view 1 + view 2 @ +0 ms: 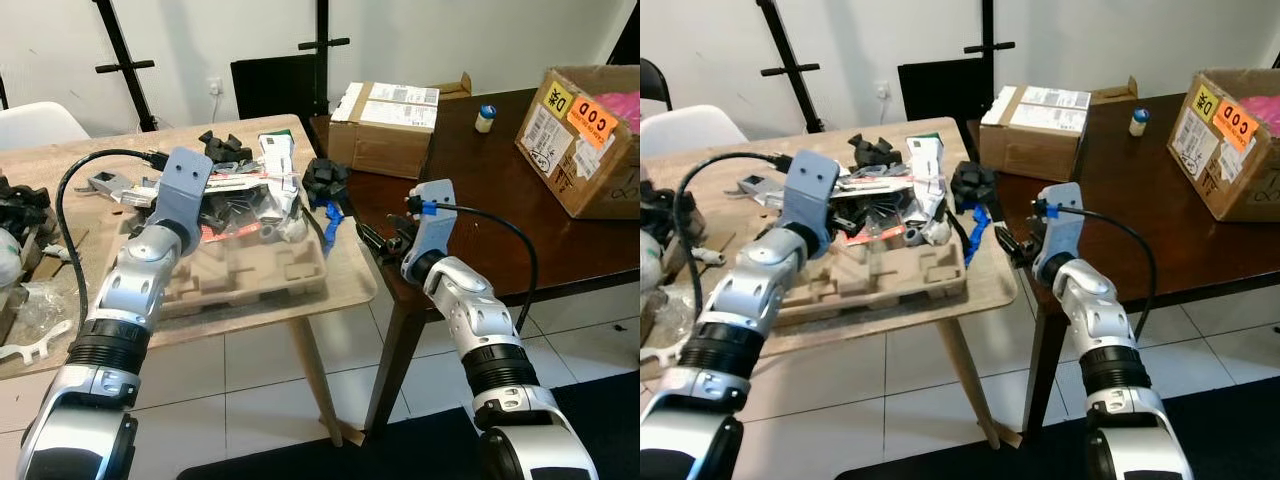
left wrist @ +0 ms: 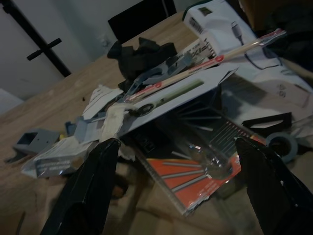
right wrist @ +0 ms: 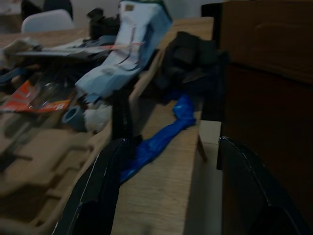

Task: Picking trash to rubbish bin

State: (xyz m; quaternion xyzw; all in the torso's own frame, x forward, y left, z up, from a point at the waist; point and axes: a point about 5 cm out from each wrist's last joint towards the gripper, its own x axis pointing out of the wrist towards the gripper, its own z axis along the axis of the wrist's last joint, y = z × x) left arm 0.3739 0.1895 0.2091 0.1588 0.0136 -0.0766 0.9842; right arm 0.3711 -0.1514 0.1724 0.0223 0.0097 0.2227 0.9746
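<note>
Reaching step, by my judgement: nothing is picked yet. The left gripper (image 2: 176,188), jaws wide and empty, hovers over the heap of card and plastic packaging trash (image 1: 250,195) in the moulded brown pulp tray (image 1: 262,275) on the light wooden surface (image 1: 345,275). The right gripper (image 3: 164,188), jaws wide and empty, faces a crumpled blue plastic strip (image 3: 164,137) at the surface's edge. Next it should close on one piece

Both arms reach forward, left gripper (image 2: 178,186) and right gripper (image 3: 166,191) spread wide

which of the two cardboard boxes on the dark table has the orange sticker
The larger open cardboard box at the table's right edge, with the orange sticker on its side. The closed box near the wooden table has only white labels.
</note>
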